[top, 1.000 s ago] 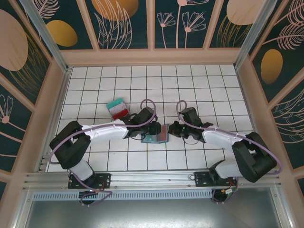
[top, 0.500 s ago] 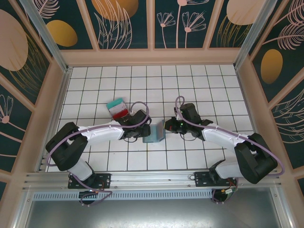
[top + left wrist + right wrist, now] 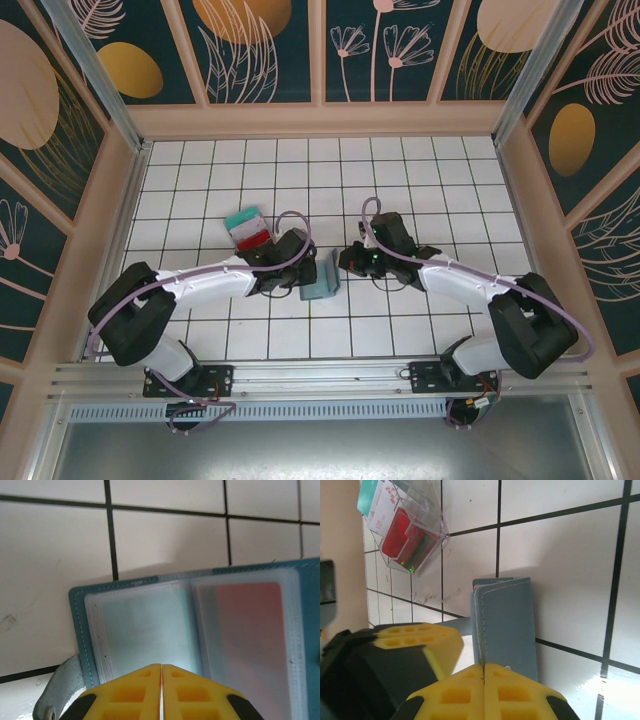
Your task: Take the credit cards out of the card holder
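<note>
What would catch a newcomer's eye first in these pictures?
The left gripper and right gripper meet mid-table, pinched shut on edges of the blue card holder. A red card shows through one clear sleeve. Behind, to its left, red and teal credit cards sit in a clear box.

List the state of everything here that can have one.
Slim teal-blue bifold card holder: partly open, one flap raised.
Red plastic card: inside a clear sleeve.
Clear plastic box: holding red and teal cards.
Left fingers: shut at the sleeves' edge.
Right fingers: shut on the raised flap.
</note>
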`<action>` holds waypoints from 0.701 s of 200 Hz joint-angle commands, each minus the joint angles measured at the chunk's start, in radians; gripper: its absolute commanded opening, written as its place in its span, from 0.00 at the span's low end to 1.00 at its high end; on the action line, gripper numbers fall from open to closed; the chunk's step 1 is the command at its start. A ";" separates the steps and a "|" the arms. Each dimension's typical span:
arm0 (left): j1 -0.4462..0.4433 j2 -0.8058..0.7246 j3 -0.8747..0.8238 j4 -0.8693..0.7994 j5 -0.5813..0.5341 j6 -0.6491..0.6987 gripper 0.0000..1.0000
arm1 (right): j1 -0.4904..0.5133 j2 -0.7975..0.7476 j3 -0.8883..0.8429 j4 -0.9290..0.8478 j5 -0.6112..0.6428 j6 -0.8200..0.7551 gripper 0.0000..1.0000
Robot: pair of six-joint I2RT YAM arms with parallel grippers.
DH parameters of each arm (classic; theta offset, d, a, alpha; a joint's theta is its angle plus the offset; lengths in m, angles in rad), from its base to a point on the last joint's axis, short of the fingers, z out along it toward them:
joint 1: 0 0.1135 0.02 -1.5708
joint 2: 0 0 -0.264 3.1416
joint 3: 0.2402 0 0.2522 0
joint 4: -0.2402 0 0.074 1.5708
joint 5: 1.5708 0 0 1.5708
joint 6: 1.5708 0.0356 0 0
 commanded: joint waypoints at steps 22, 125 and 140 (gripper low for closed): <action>0.002 0.007 -0.028 0.040 0.025 -0.009 0.15 | 0.017 0.056 0.030 0.065 -0.034 0.026 0.00; 0.004 -0.058 0.038 -0.198 -0.191 -0.035 0.24 | 0.007 0.000 -0.009 -0.043 0.105 -0.013 0.00; 0.004 -0.074 0.033 -0.178 -0.183 -0.033 0.28 | 0.007 -0.008 -0.022 -0.038 0.108 -0.009 0.00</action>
